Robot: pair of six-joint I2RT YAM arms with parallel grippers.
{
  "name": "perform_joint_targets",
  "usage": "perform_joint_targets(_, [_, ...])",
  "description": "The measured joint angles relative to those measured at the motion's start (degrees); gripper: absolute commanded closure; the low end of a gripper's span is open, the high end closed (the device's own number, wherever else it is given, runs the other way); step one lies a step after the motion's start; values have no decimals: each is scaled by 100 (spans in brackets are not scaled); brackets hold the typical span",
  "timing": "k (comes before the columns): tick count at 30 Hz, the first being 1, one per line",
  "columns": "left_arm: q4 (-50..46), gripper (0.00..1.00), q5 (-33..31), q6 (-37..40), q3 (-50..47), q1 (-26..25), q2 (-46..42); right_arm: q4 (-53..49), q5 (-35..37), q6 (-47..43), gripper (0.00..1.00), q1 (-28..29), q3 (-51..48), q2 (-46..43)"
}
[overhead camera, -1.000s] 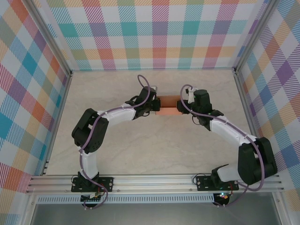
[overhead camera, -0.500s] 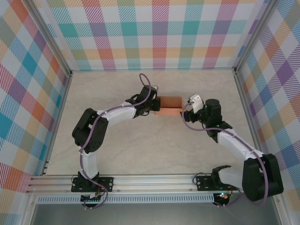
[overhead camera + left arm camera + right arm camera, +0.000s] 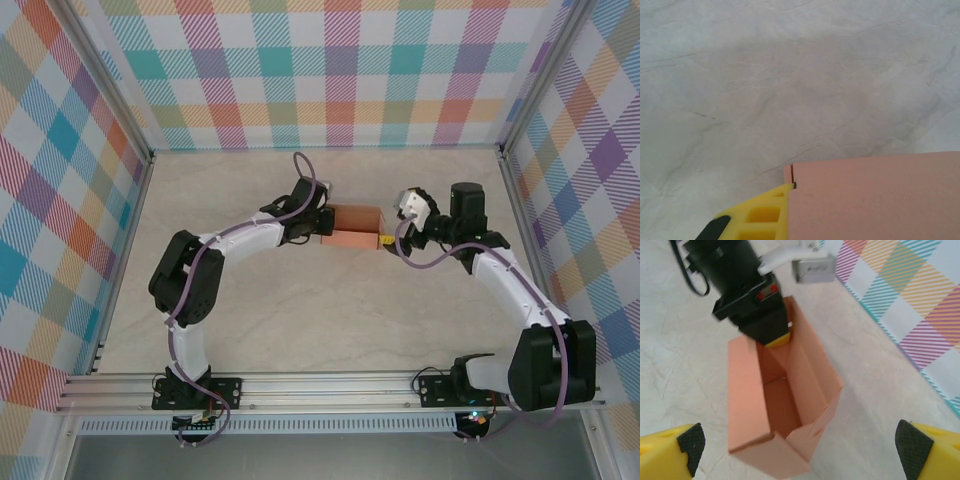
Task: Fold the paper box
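The salmon-orange paper box (image 3: pixel 352 228) lies on the table between the two arms, partly formed, with its top open. In the right wrist view the paper box (image 3: pixel 782 405) shows an open cavity and a loose flap at its near end. My left gripper (image 3: pixel 320 222) is shut on the box's left end; one yellow finger (image 3: pixel 760 215) presses against the pink card (image 3: pixel 875 200). Just off the box's right end, my right gripper (image 3: pixel 388 238) stands wide open, and its fingertips (image 3: pixel 687 442) flank the box without touching it.
The marbled tabletop (image 3: pixel 300 310) is walled by plaid panels (image 3: pixel 340 70) at the back and on both sides. An aluminium rail (image 3: pixel 330 385) runs along the near edge by the arm bases.
My right gripper has let go of the box's right end, opened wide and risen a little. The left gripper keeps its hold, and the box has barely shifted.
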Motion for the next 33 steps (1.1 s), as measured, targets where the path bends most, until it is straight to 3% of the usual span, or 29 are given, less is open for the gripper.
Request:
perform_joint_targets(6, [-166, 90, 9, 44, 0, 57, -55, 938, 284, 33, 0, 0, -717, 531])
perform_joint_targets(21, [-448, 90, 101, 140, 111, 74, -55, 3139, 820, 348, 0, 592, -721, 2120])
perform_joint_targets(25, [-470, 90, 109, 170, 116, 85, -55, 3165, 651, 275, 0, 592, -682, 2166])
perform_joint_targets(33, [-651, 87, 146, 234, 184, 85, -55, 2507, -2, -92, 14, 605, -356, 2194])
